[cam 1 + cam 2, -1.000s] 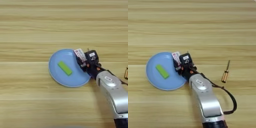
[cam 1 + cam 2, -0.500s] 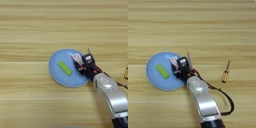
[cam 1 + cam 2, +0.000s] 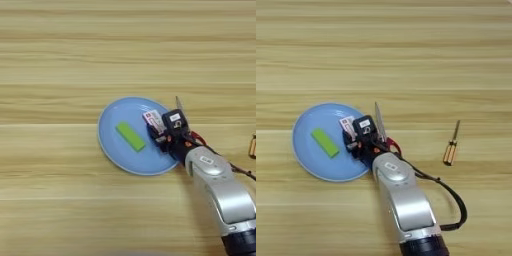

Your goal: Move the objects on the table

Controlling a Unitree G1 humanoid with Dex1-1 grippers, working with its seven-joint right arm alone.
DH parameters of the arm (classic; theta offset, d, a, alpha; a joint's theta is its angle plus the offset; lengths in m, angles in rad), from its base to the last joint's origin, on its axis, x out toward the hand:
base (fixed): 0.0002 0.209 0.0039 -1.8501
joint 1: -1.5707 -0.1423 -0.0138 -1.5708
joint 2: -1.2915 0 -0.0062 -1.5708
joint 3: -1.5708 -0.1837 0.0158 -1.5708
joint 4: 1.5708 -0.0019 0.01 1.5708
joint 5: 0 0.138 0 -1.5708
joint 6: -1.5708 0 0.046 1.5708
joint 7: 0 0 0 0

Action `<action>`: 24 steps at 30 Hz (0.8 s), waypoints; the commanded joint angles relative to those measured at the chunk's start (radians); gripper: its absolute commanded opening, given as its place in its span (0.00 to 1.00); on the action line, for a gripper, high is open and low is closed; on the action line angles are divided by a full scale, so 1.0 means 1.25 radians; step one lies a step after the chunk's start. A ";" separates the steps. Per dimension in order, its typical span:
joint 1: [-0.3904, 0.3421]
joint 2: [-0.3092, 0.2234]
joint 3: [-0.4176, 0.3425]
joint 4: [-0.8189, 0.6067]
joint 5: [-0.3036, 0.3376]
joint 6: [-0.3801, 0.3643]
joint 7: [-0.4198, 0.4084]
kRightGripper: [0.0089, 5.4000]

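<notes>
Just below the middle of the frame, the right hand [image 3: 159,131] is reaching over the right rim of the blue plate [image 3: 112,150], and the small white box [image 3: 154,119] with its red-pink label is lying right against the black fingers, over the plate's right side. Whether the fingers are clamping the box or letting it go, I cannot tell. Half a second ago the box was sitting nearer the rim, and a second ago it was hanging at the plate's outer edge; it is now further inside the plate, so the box seems to be arriving at its place. The lime-green block [image 3: 130,136] is lying flat in the middle of the plate, just left of the box, unchanged from before. Toward the right of the frame, a small screwdriver [image 3: 451,145] is resting on the tabletop [image 3: 60,60], well apart from the plate. My guess is that the placing is nearly done.
</notes>
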 commanded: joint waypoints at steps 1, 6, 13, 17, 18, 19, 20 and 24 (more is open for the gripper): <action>-0.040 -0.005 -0.008 -0.040 -0.003 -0.035 -0.005 0.48; -0.038 0.004 -0.016 -0.058 0.006 -0.040 -0.009 0.59; -0.041 0.018 -0.042 -0.074 0.018 -0.051 -0.019 0.73; -0.040 0.024 -0.053 -0.090 0.022 -0.051 -0.020 0.81; -0.039 0.026 -0.054 -0.092 0.022 -0.051 -0.020 0.82; -0.039 0.027 -0.056 -0.093 0.023 -0.053 -0.021 0.85; -0.040 0.029 -0.059 -0.094 0.024 -0.055 -0.024 0.86; -0.044 0.032 -0.077 -0.091 0.029 -0.065 -0.034 0.95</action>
